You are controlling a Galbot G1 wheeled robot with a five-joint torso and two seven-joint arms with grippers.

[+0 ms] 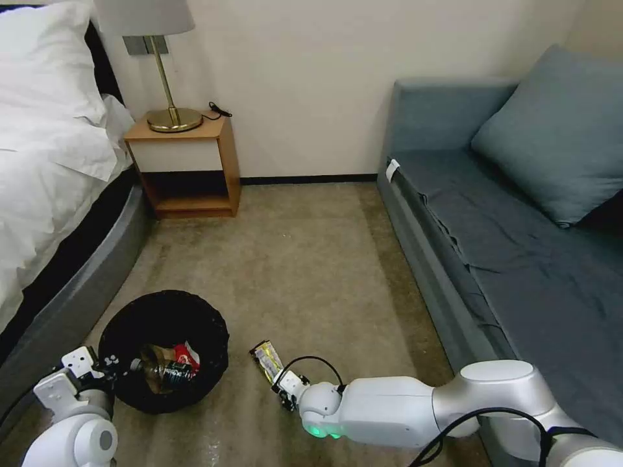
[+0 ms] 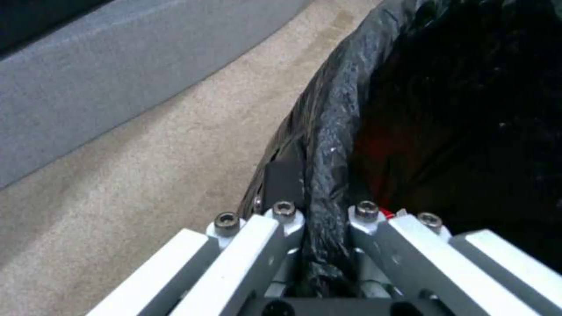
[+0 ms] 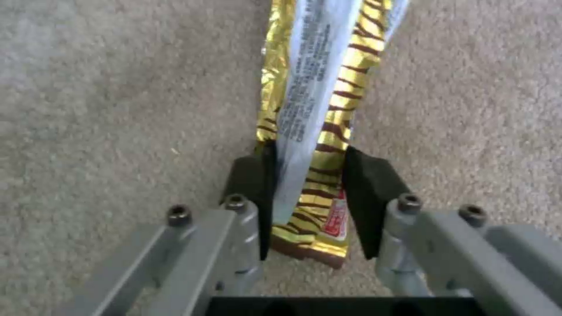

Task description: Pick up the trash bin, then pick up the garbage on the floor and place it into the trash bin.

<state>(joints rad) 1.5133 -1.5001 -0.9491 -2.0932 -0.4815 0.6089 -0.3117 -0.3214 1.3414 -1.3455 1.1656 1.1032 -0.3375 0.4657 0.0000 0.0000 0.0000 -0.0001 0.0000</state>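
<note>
Black plastic lines the trash bin on the carpet beside the bed; bottle, red wrapper and tan paper already lie inside. The left gripper is at its near rim, the right gripper low by the gold wrapper.

At the left wrist, jaws are clamped on the bag-covered rim; slick film could slip.

At the right wrist, pads flank the wrapper's end, touching its edges; flat foil may slide out.
</note>
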